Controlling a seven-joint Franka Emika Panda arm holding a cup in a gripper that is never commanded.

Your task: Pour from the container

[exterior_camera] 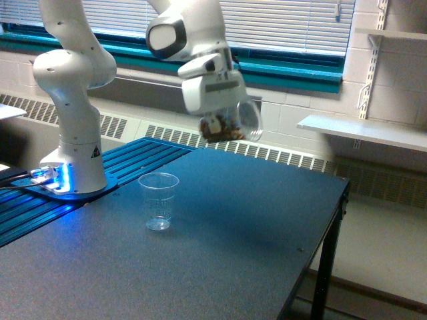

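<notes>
We see a dark table (220, 253) filling the near scene, with the white arm's base (70, 160) at its far left edge. Our gripper (223, 123) hangs in the air above the table's far side, clenched around the container (233, 123), a clear rounded jar tipped over with its mouth toward the exterior view's right and brown bits lying against its lower wall. A clear cup (159, 201) stands upright on the table, well apart, lower and to the left.
</notes>
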